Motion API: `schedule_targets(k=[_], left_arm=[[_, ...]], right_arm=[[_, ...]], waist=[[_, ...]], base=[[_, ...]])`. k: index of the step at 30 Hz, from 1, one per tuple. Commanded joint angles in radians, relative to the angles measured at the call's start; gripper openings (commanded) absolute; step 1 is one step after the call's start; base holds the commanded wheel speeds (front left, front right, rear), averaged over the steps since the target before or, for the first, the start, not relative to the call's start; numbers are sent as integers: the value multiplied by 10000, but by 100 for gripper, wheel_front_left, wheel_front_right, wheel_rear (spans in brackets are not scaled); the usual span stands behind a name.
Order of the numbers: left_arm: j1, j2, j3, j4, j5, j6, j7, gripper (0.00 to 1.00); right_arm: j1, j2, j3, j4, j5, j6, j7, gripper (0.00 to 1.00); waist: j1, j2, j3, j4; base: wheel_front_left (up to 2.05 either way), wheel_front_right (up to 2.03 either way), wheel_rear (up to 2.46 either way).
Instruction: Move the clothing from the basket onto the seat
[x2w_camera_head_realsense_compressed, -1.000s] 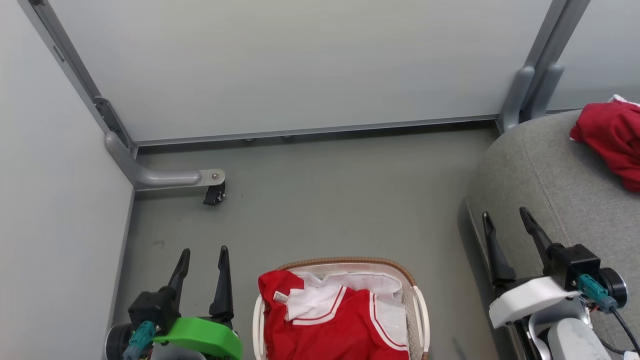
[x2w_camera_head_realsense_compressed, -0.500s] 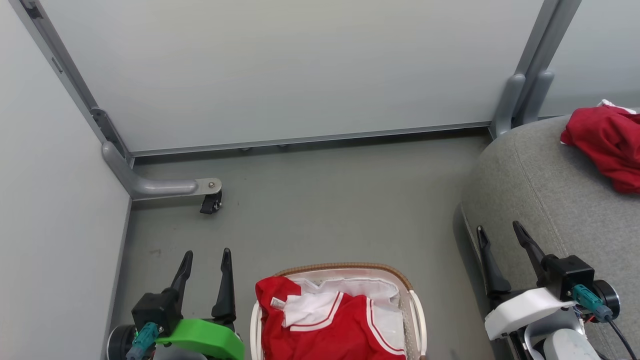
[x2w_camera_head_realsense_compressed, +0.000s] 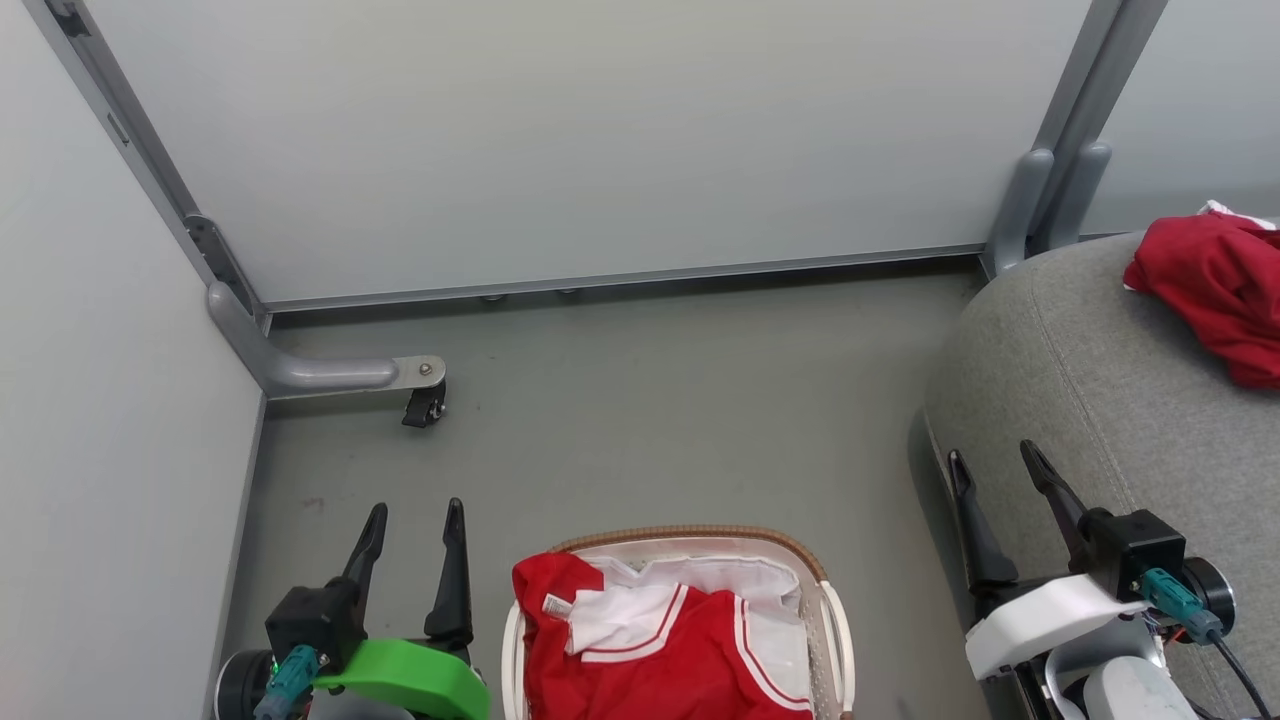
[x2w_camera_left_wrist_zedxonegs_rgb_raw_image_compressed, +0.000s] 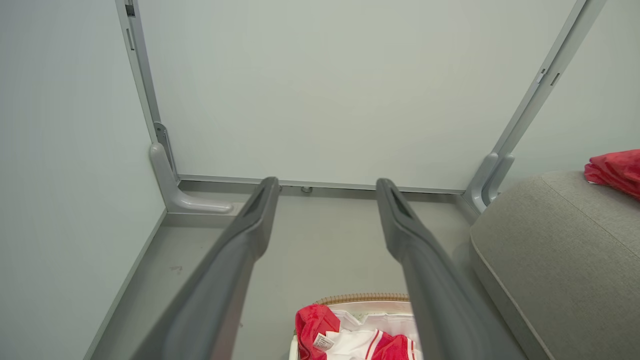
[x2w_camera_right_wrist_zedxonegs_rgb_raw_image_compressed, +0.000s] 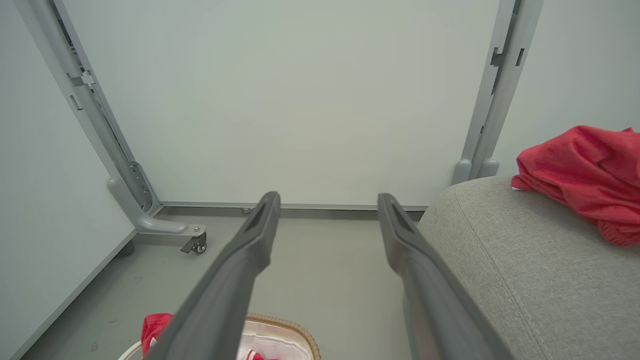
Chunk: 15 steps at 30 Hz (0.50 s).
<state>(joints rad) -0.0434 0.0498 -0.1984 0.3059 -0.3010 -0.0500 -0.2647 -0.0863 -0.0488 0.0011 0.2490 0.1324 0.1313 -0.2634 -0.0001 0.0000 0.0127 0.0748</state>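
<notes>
Red soft fabric clothing (x2w_camera_head_realsense_compressed: 660, 655) with white trim lies heaped in the oval white perforated basket (x2w_camera_head_realsense_compressed: 690, 533), likely light and floppy, so pinch a bunched top fold; left hand (x2w_camera_head_realsense_compressed: 416, 506) and right hand (x2w_camera_head_realsense_compressed: 992, 450) flank the basket, fingers apart, empty.

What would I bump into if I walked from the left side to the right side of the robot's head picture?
First the left gripper → basket holding red clothing → right gripper → red garment on the seat.
</notes>
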Motion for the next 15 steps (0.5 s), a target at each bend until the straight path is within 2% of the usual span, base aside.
schedule_targets(k=[1,11,15], left_arm=[[-5,13,-10,-2,63,-53,6,100],[-299,13,-398,141,283,-184,6,100],[-1017,13,-1183,476,381,-337,6,100]], right_arm=[[63,-32,-6,-40,39,-10,-19,100],[62,-32,-54,-84,18,-10,-20,100],[-170,-32,-264,-200,-173,-10,-19,100]], waist=[[1,0,3,-3],[1,0,135,-100],[1,0,692,-223]], base=[[0,0,0],[0,0,0],[0,0,0]])
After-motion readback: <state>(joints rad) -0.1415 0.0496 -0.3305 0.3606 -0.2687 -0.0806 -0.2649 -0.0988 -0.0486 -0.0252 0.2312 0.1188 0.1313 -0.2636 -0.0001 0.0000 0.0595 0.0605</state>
